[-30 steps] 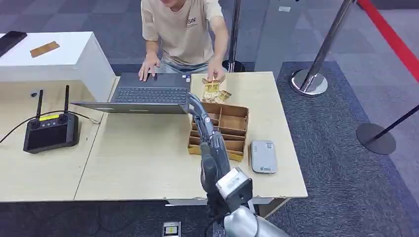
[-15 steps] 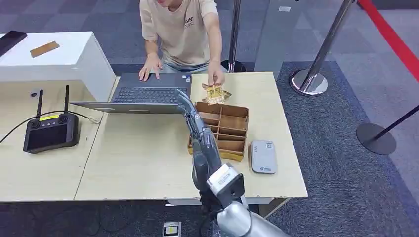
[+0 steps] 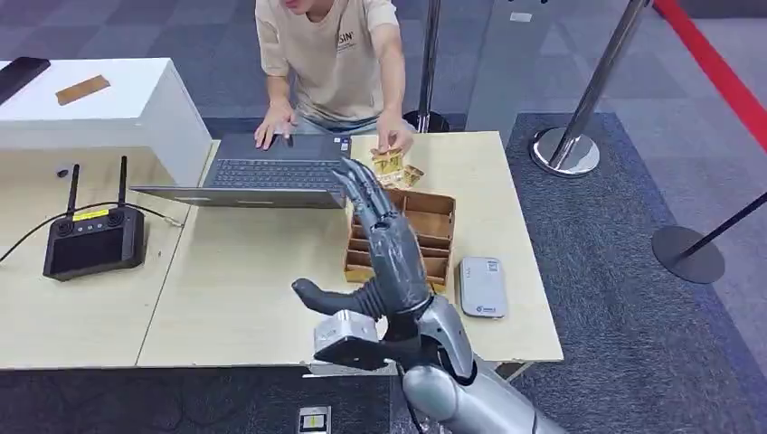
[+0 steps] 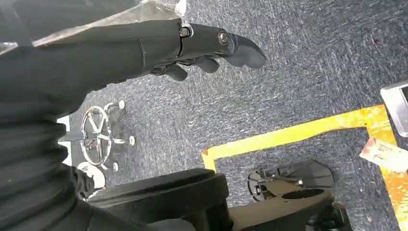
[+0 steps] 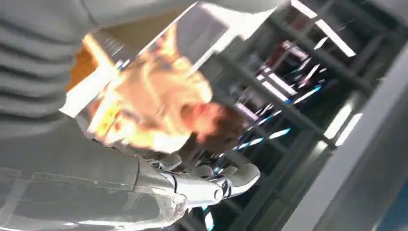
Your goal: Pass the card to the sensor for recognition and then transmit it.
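A person at the table's far side holds small yellow-brown cards [image 3: 391,163] just beyond a wooden divided box [image 3: 430,233]. My right hand [image 3: 389,249] is raised over the table in front of that box, its fingers stretched towards the cards and its thumb out to the left, holding nothing. In the right wrist view the right hand [image 5: 192,185] is blurred against the person and the ceiling. The grey card sensor [image 3: 482,286] lies flat to the right of the box. My left hand [image 4: 192,43] hangs over the carpet, fingers extended and holding nothing.
An open laptop [image 3: 271,170] lies at the table's far edge under the person's other hand. A black controller with antennas [image 3: 92,239] sits on the left table. A white cabinet [image 3: 99,107] stands at the back left, and metal stanchions [image 3: 568,145] stand on the right.
My right arm has sunk a little and turned, so the hand is nearer the camera with its thumb sticking out to the left. The person's hand with the cards has stayed by the box's far edge.
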You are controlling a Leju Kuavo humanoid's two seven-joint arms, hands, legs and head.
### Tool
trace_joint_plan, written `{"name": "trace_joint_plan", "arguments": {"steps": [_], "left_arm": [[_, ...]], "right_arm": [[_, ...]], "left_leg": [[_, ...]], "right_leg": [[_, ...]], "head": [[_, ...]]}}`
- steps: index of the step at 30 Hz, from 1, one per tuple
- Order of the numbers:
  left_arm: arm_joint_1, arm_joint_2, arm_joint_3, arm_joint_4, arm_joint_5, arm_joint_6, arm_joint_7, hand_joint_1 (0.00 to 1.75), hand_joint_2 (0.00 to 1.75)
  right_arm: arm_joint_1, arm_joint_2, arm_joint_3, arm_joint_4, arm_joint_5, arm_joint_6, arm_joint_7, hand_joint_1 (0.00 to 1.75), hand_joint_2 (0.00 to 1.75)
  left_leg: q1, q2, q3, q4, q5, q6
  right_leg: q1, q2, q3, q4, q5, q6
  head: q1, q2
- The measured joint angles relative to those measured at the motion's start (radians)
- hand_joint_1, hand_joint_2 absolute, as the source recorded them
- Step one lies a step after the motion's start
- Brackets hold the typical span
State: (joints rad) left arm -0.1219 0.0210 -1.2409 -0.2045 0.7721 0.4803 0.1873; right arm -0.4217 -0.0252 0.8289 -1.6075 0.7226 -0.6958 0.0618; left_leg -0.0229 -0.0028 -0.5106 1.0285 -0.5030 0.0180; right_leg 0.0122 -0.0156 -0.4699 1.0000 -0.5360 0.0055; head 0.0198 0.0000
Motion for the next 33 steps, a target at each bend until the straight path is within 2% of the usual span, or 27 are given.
{"name": "trace_joint_plan", "arguments": {"steps": [6,14,23,33], "left_arm": [[0.0,0.002,0.0,0.0,-0.011,-0.008,0.0,0.0,1.75],[-0.001,0.003,0.0,0.0,-0.026,-0.019,-0.006,0.0,1.75],[-0.002,0.003,-0.001,0.0,-0.043,-0.027,-0.024,0.0,1.75],[-0.005,0.004,-0.002,0.0,-0.048,-0.034,-0.028,0.0,1.75]], "right_arm": [[-0.033,-0.047,-0.016,0.04,0.215,0.006,0.119,0.0,1.75],[-0.088,-0.103,-0.025,0.13,0.395,0.042,0.196,0.0,1.75],[-0.179,-0.151,-0.027,0.264,0.554,0.101,0.235,0.0,1.75],[-0.235,-0.182,-0.021,0.4,0.541,0.121,0.238,0.0,1.75]], "left_leg": [[0.0,0.0,0.0,0.0,0.0,0.0],[0.0,0.0,0.0,0.0,0.0,0.0],[0.0,-0.001,0.0,0.001,0.0,0.0],[0.0,-0.001,0.0,0.001,0.0,0.0]], "right_leg": [[0.0,0.0,0.0,0.0,0.0,0.0],[0.0,0.0,0.0,0.0,0.0,0.0],[0.0,0.0,0.0,0.0,0.0,0.0],[0.0,0.0,0.0,0.0,0.0,0.0]], "head": [[0.0,0.0],[0.0,0.0],[0.0,0.0],[0.0,0.0]]}}
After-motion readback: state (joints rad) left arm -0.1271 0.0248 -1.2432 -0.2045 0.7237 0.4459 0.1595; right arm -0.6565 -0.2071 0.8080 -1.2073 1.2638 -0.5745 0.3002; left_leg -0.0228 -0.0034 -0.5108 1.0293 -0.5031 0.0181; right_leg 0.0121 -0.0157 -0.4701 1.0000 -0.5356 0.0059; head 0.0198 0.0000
